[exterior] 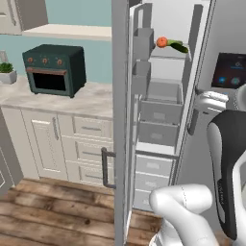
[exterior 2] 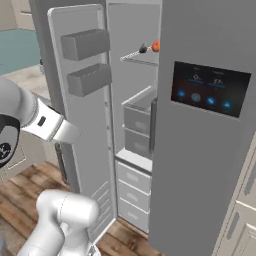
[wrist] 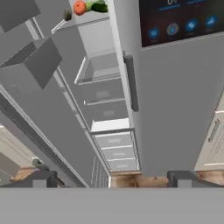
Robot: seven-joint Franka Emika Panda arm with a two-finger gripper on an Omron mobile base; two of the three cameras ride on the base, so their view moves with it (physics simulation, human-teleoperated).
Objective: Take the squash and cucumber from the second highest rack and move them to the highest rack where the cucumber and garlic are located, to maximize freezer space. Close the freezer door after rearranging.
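The freezer (exterior: pixel 163 96) stands open. Its freezer door (exterior 2: pixel 85 100) is swung wide to the left and shows its white lining and two boxy grey bins. One pale shelf plate shows near the top, the highest rack (wrist: pixel 83 19). On it lie an orange squash (wrist: pixel 79 7), a light green cucumber (wrist: pixel 89 6), a dark green cucumber (wrist: pixel 99 7) and the small brown garlic (wrist: pixel 67 16). My gripper (wrist: pixel 113 179) is open and holds nothing. It hangs well back from the freezer and faces the drawers.
The right-hand door with the blue-lit panel (exterior 2: pixel 210 90) is shut. Grey drawers (exterior: pixel 161 113) fill the freezer below the shelf. A dark green countertop oven (exterior: pixel 54 69) sits on the marble counter (exterior: pixel 91 98) to the left. A wooden floor (exterior: pixel 48 211) lies in front.
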